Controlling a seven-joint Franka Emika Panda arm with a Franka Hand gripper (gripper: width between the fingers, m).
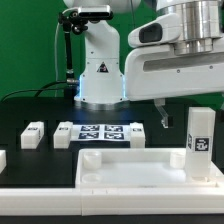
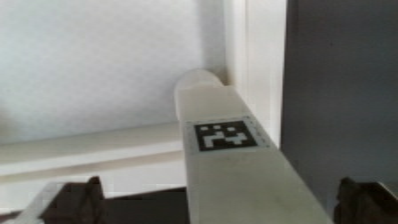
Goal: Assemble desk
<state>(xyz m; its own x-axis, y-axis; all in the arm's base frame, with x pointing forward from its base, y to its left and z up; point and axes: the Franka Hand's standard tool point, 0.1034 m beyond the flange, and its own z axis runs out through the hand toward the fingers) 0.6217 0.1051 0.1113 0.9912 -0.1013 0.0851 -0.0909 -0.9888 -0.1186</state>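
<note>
Gripper (image 2: 217,200) recorded wide open, nothing held; upright leg (image 1: 200,140) flanked, untouched. Leg stood at desk top (image 1: 130,170) corner, lower right of exterior frame. Judged light, rigid, slick; flat faces near the post's top to be gripped.

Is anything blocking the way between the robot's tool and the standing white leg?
No, nothing I can see. In the wrist view the upright leg lies right between the open tool's two fingers, and no other part comes between them.
</note>
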